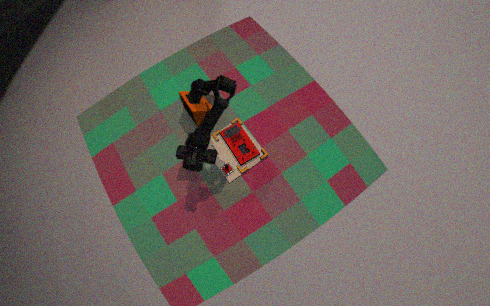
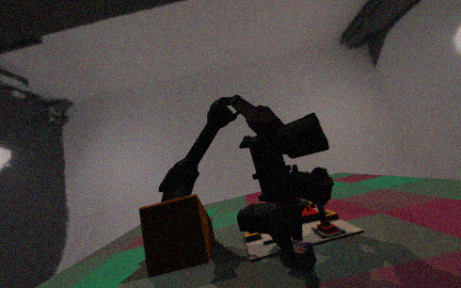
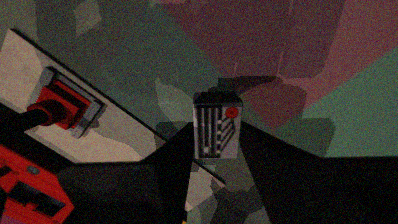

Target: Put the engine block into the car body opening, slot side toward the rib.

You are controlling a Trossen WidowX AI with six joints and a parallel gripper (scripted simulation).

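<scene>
The engine block is a small grey block with dark stripes and a red dot. It sits low over the checkered mat, just off the white board's edge. My gripper is shut on the block, one dark finger on each side. The red car body lies on the board with its dark opening facing up. In the top and exterior views the arm hides the block. I cannot tell whether the block touches the mat.
A small red peg on a grey base stands on the board's near corner, beside the car body. An orange box carries the arm's base. Orange corner brackets mark the board.
</scene>
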